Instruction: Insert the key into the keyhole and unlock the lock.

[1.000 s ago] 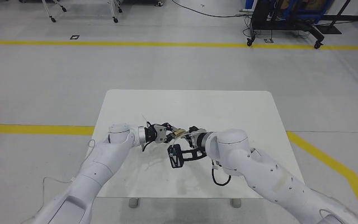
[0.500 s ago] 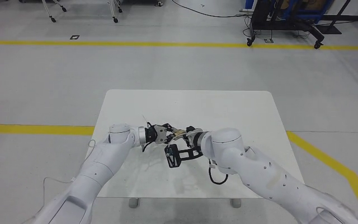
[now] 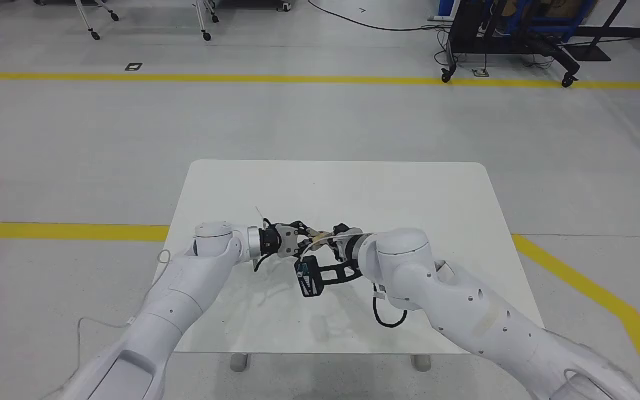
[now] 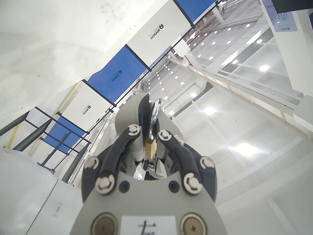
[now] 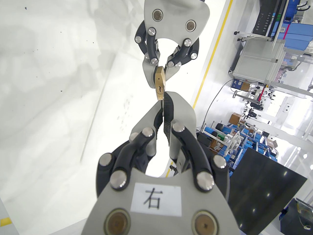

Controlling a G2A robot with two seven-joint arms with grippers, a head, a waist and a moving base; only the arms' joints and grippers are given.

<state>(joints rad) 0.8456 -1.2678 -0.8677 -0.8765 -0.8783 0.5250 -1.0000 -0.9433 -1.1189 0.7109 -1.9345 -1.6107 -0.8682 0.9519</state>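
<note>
- Right gripper (image 5: 163,100) has edged toward the left arm since 1 s ago and now sits right at the lock (image 5: 160,82)'s keyhole end. Alignment is close; insertion prob. not yet done.
- Left gripper (image 5: 159,73) clamped on lock, held above desk (image 3: 430,200) middle.
- Right gripper pinches key (image 5: 161,107), edge-on btw pads.
- Keyhole (image 5: 159,89) bare, nothing in it.

Above the table (image 3: 400,190), the lock (image 5: 160,84) sits between left gripper (image 5: 159,72) and right gripper (image 5: 163,102).
</note>
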